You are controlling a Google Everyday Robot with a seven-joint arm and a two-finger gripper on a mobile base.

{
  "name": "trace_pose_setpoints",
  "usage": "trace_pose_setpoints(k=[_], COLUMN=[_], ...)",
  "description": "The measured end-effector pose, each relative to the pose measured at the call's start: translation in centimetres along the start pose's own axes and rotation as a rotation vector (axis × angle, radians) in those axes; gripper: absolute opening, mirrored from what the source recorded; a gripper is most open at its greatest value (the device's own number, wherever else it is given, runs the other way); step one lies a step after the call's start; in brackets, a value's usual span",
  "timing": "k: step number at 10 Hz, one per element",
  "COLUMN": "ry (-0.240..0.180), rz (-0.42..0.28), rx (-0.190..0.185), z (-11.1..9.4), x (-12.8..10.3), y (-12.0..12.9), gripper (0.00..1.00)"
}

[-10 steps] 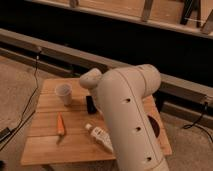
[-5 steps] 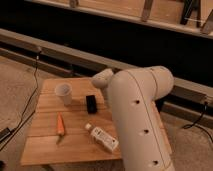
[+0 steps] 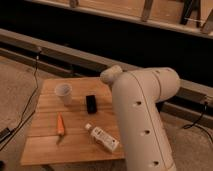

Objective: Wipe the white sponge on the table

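Camera view: the surface [image 3: 75, 145], a small wooden plank top, fills the lower left of the picture. Its far edge runs at an angle to a long grey rail [image 3: 65, 54] behind it. The left edge and both left corners show in full, with bare floor [image 3: 15, 82] and a dark cable [image 3: 27, 107] beside them. The robot's thick white arm [image 3: 142, 117] rises in front of the right edge and covers most of it.

A white cup [image 3: 63, 93] stands upright near the far left corner. A small black block [image 3: 91, 103] lies just to its right, apart from it, about midway between the far and near edges. An orange carrot [image 3: 60, 125] lies closer to the left edge, pointing at the far edge. A white bottle [image 3: 102, 138] lies on its side by the near edge, slanted, with its cap towards the carrot. It is close to the arm.

Open planks remain at the near left corner, along the near edge under the carrot, and between the carrot and the bottle.

The pincer does not show in this view, so whether it is spread or pressed together cannot be told, nor what it touches.
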Motion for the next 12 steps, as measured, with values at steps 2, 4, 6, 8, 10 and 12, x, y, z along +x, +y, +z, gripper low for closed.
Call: trace_pose_setpoints(k=[2, 4, 6, 8, 10, 12], ry=[-0.029, -0.059, -0.078, -0.092, -0.105, -0.113], rz=[0.003, -0.004, -0.037, -0.081, -0.135, -0.176], rx=[0.005, 0.015, 0.024, 0.021, 0.018, 0.013], z=[-0.2, -0.8, -1.5, -2.5, -3.4, -3.9], x=[-1.8, -4.0, -5.4, -6.4, -7.1, -7.2], y=[0.3, 1.3, 2.9, 5.0, 7.3, 8.9], gripper=[0.00, 0.00, 0.00, 0.00, 0.00, 0.00])
